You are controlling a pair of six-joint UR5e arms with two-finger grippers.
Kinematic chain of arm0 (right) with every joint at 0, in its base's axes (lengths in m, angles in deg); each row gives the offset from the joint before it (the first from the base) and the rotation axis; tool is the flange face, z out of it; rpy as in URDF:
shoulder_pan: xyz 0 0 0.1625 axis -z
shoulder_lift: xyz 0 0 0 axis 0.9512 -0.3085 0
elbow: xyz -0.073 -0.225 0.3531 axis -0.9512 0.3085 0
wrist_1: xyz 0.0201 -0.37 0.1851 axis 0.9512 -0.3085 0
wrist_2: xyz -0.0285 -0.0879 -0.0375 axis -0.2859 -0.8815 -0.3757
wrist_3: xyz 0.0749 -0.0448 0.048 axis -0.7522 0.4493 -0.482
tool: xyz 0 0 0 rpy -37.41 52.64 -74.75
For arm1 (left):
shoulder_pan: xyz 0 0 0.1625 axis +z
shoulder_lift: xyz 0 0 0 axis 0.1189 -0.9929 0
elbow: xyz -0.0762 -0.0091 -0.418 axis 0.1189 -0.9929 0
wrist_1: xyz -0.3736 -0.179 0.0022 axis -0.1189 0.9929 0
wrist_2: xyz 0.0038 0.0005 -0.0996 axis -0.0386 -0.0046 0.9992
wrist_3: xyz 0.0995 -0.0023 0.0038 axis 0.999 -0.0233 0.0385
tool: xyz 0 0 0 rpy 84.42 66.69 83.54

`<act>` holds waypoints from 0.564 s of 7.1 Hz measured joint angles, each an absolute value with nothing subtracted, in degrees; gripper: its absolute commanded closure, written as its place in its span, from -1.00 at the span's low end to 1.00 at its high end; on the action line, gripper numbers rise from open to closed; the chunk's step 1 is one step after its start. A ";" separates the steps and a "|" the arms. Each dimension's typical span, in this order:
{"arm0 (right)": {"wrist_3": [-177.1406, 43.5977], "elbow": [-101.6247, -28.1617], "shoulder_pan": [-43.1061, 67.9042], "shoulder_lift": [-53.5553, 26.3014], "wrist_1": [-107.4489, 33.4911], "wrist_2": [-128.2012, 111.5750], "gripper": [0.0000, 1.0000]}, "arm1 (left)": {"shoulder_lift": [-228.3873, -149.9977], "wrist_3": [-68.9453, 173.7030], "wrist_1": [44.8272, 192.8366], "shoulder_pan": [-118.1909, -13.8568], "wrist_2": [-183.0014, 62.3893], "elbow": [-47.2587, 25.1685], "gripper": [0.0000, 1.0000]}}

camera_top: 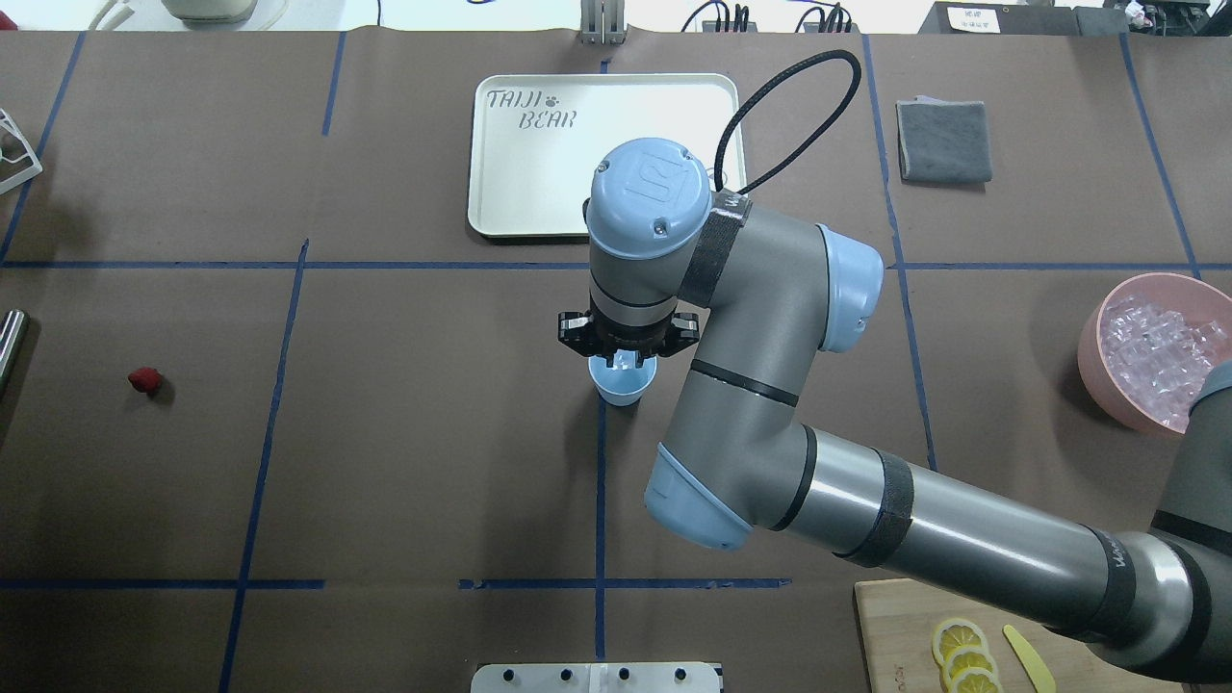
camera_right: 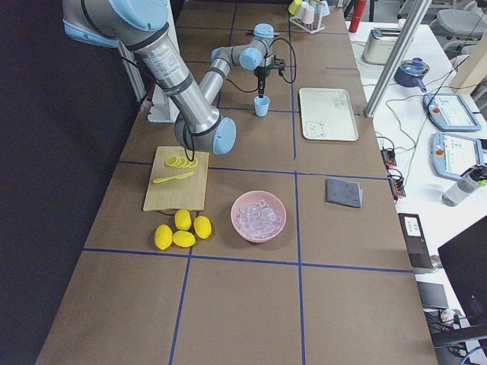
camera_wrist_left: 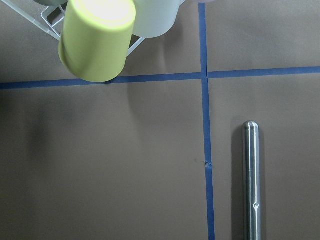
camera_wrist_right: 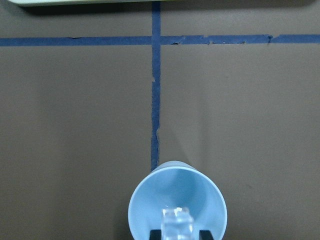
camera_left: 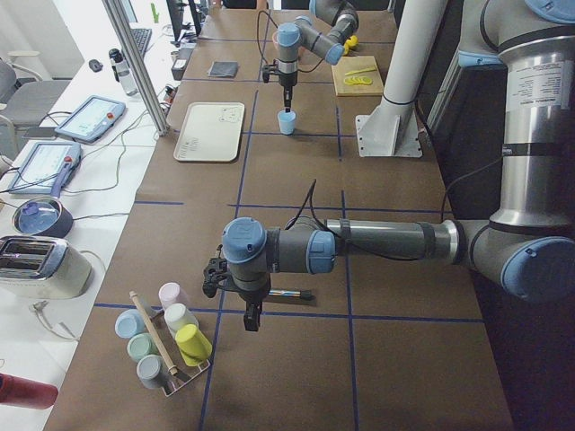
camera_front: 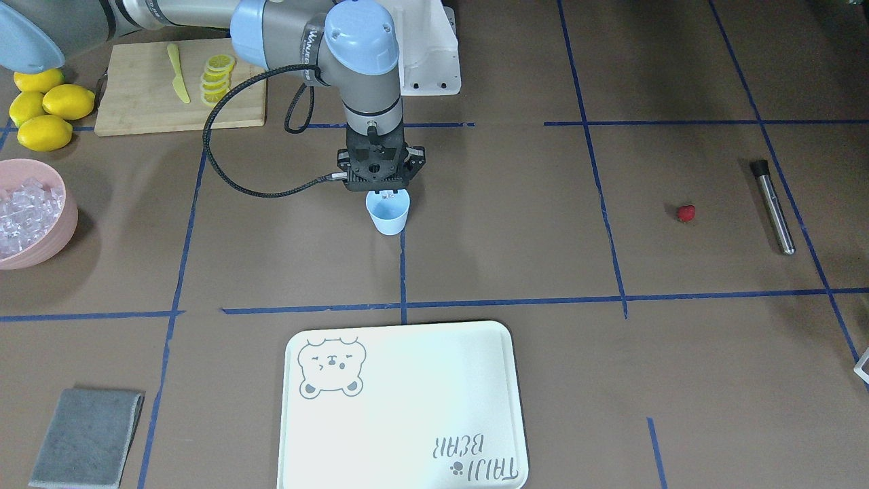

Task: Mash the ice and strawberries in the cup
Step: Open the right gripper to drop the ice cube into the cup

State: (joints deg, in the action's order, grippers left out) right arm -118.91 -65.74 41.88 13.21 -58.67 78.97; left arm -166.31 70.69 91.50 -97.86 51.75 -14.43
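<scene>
Ice comes first in this job. The right claw (camera_front: 388, 193) hangs straight down over the cup (camera_front: 388, 221) with its fingers opening around a single clear ice cube (camera_wrist_right: 176, 221). The right wrist view shows the cube inside the circle of the cup's mouth, toward the rim edge nearest the camera rather than dead centre. The cup stands upright on the worktop (camera_front: 509, 224) on a blue tape line, and nothing can be made out inside it past the cube. The step in hand looks like dropping ice into the cup. To do it well, the claw should shift slightly so the cube sits over the middle of the mouth. It should also go low enough that the cube cannot bounce off the pale rim, then finish opening without brushing the light tumbler, which would likely tip or slide at a nudge. A wet cube may cling to one finger, so a brief pause before lifting seems wise. More ice (camera_front: 24, 207) waits in the pink bowl (camera_front: 61, 234), well off to the robot's right. The strawberry (camera_front: 686, 213) lies alone on the worktop on the robot's left, well apart from the cup and near the metal muddler (camera_front: 772, 207). The left claw (camera_left: 250, 321) hovers above that end of the worktop, and whether it is open or closed cannot be told.
</scene>
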 measured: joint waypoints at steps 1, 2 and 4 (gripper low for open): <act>-118.91 -65.65 41.87 13.21 -58.65 78.97 -0.23 | -166.48 70.63 91.48 -97.84 51.75 -14.46 -1.00; -118.91 -65.62 41.86 13.22 -58.61 78.98 -0.45 | -166.63 70.58 91.46 -97.84 51.75 -14.46 -1.00; -118.89 -65.81 41.70 13.33 -58.59 79.03 -0.98 | -166.75 70.56 91.45 -97.84 51.75 -14.44 -1.00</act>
